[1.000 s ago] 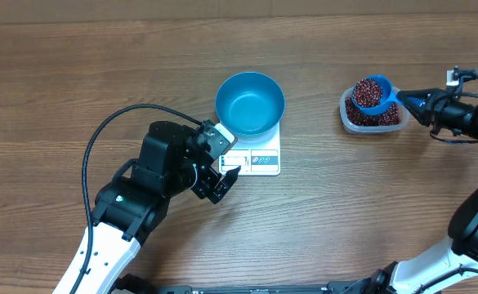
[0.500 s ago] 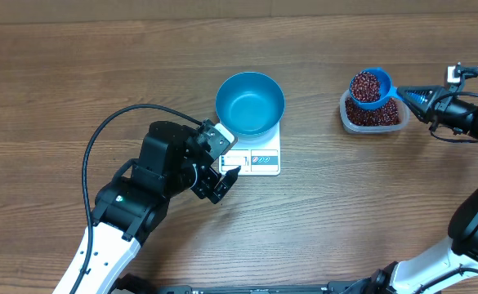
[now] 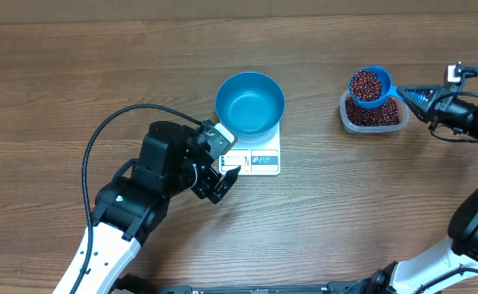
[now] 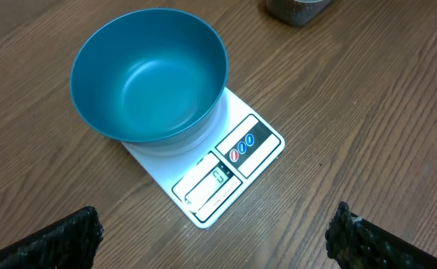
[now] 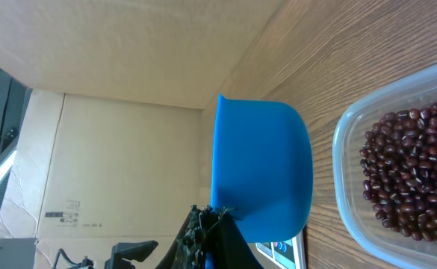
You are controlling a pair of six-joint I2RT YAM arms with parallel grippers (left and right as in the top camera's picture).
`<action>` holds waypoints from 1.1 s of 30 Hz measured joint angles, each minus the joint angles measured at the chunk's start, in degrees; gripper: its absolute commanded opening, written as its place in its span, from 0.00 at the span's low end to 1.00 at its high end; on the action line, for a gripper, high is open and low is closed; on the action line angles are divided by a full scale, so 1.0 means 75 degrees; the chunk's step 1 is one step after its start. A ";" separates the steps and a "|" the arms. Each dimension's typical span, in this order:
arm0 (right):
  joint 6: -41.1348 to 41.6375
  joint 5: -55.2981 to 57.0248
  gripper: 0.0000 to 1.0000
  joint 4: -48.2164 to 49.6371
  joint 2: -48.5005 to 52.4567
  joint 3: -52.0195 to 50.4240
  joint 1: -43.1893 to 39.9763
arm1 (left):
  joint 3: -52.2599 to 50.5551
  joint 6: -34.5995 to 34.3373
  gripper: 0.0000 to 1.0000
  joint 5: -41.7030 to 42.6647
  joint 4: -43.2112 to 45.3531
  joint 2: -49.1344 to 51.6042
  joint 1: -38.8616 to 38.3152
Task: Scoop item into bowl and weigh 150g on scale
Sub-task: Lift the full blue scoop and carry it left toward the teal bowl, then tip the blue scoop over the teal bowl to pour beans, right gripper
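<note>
The blue bowl (image 3: 250, 103) sits on the white scale (image 3: 259, 161) at mid-table, and nothing is in it. My right gripper (image 3: 408, 96) is shut on the handle of a small blue scoop (image 3: 371, 87) heaped with beans (image 3: 368, 83). It holds the scoop over the far left corner of the clear tub (image 3: 394, 122). In the right wrist view the scoop (image 5: 263, 164) shows its underside beside the beans (image 5: 412, 172) in the tub. My left gripper (image 3: 222, 175) stands open at the scale's front left corner. Bowl (image 4: 149, 75) and scale (image 4: 233, 161) lie ahead of its wide-apart fingers (image 4: 54, 243).
The clear tub of beans stands at the right, about a hand's width from the scale. The left arm's black cable (image 3: 116, 122) loops over the table on the left. Bare wood lies between bowl and tub.
The right gripper has lifted the filled scoop a little up and away from the tub's middle. Over the last half second it still rises slowly. The left arm has not moved.
</note>
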 measured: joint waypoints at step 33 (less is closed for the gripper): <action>0.0000 -0.0446 0.04 0.0906 0.0000 -0.0009 0.2818 | 0.0000 0.0000 0.99 0.0000 -0.0003 0.0000 0.0000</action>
